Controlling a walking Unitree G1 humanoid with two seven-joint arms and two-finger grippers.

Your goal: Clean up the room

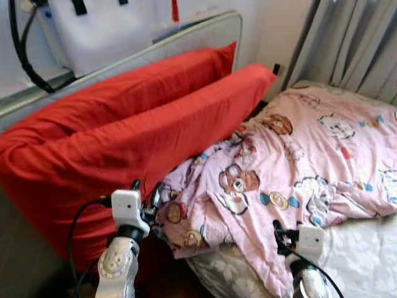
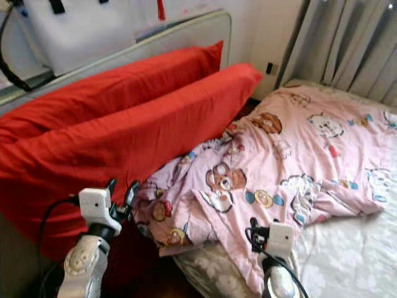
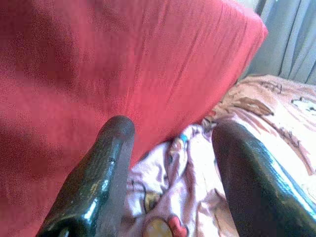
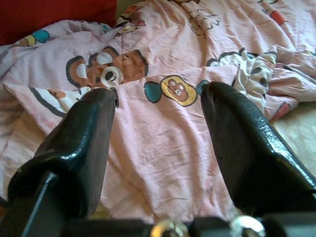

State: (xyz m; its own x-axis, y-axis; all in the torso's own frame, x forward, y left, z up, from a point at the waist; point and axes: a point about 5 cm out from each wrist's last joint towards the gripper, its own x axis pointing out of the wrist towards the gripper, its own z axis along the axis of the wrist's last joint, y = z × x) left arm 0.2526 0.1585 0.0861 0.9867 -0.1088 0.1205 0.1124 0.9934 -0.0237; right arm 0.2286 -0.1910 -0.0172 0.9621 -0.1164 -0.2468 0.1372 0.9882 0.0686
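Pink cartoon-bear blanket [image 1: 291,167], crumpled across the mattress, bunched up against the long red folded mattress.

Robot's left gripper [image 1: 144,197] sits at the blanket's head-end corner beside the folded mattress, fingers spread and empty. Right gripper [image 4: 158,128] hovers over the near hem, also parted, nothing held. Blanket runs away toward the grey curtains [image 1: 353,43], so each arm looks equally near its own corner.

Blanket [image 1: 298,167] right of folded mattress
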